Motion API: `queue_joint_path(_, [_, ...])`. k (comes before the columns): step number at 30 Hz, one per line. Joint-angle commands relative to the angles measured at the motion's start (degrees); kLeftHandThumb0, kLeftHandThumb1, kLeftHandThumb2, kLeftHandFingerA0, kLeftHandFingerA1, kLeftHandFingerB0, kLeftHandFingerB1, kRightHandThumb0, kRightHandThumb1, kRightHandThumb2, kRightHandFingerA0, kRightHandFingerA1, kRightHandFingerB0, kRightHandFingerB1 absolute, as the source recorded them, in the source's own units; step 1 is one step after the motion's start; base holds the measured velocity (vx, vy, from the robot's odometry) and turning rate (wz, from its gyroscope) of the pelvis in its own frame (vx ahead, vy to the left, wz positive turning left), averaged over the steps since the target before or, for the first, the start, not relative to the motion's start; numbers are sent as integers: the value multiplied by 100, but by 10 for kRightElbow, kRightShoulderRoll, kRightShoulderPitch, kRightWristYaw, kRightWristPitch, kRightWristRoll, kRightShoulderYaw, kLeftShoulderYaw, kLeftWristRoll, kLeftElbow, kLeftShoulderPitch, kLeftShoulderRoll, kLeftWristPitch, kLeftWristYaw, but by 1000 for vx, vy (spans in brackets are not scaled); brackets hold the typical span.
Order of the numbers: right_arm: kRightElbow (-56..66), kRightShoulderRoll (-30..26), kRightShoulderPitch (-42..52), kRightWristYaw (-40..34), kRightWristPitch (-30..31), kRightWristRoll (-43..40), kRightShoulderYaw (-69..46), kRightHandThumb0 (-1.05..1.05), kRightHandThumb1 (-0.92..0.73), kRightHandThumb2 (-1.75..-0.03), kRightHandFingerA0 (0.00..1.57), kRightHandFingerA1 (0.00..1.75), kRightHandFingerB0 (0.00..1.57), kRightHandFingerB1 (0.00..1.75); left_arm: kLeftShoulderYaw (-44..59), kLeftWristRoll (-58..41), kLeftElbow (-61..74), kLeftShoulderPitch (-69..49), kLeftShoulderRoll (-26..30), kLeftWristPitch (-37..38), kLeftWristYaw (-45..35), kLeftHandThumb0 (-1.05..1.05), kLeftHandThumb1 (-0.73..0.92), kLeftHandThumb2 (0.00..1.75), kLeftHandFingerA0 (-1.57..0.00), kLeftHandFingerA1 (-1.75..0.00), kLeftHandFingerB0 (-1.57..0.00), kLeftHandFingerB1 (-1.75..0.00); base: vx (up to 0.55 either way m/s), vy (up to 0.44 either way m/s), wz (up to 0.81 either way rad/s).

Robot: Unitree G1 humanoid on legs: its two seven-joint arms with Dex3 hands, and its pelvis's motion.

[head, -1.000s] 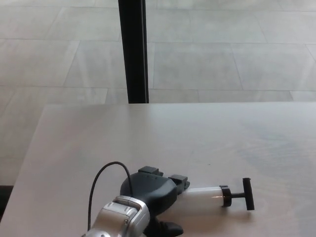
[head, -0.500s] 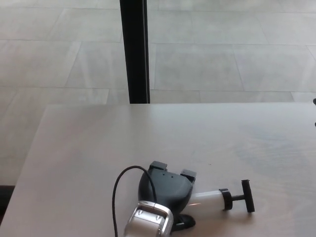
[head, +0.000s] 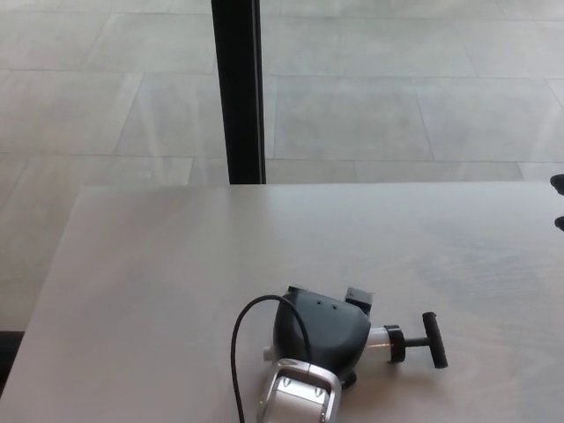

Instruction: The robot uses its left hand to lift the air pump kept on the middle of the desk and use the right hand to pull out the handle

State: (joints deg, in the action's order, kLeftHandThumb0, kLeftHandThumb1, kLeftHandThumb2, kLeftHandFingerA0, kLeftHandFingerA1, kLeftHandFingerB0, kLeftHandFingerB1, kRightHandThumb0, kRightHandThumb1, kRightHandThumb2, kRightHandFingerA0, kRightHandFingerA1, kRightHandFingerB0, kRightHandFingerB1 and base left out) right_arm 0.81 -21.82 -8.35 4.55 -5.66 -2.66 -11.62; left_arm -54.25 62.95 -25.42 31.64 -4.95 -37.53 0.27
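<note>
One air pump (head: 388, 339) is recorded on the pale desk (head: 159, 264), near the desk's front edge and somewhat right of its middle line. Its clear barrel is largely covered by the left hand (head: 319, 330), which is laid over it from the front; only a short stretch of barrel, the black collar and the T-shaped handle (head: 433, 339) are seen, projecting from the hand toward the desk's right side. The handle is shown tilted, close to the collar. The left hand's fingers are wrapped down over the barrel in a grasp. A black cable (head: 242, 352) is looped from the silver wrist, on the side toward the desk's left edge.

Compared with the earlier frames, the left hand is found further toward the desk's right side, more of the barrel is hidden beneath it, and the pump is slightly turned.

The right hand (head: 559, 203) is entered only as dark tips at the desk's far right edge, well apart from the pump; whether its fingers are spread or clenched cannot be told. A black post (head: 238, 88) is noted beyond the desk's far edge.
</note>
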Motion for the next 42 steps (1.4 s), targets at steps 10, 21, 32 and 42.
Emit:
queue_joint_path(10, [-2,15,8,-24,4,12,-20,-47,-68,-61,67,66,64,47,-5,26,-14,-41,52,-60,-114,-35,36,75,-91,-120,-76,-71,0,0,0])
queue_joint_path(21, [-28,19,1,-29,-25,51,2,-45,-62,-58,69,77,48,42,156,-87,51,-119,71,148,135,-22,75,88,-81,-175,-67,-126,0,0,0])
queue_joint_path(32, [22,17,-30,-5,151,72,67,-67,-70,-61,68,64,46,38,185,-74,81,-43,73,228,203,-13,68,83,-87,-175,-73,-129,0,0,0])
queue_joint_path(42, [6,51,-96,-27,218,101,118,-62,-54,-91,66,79,45,55,161,-51,50,-14,95,302,276,-9,52,82,-89,-164,-91,-113,0,0,0])
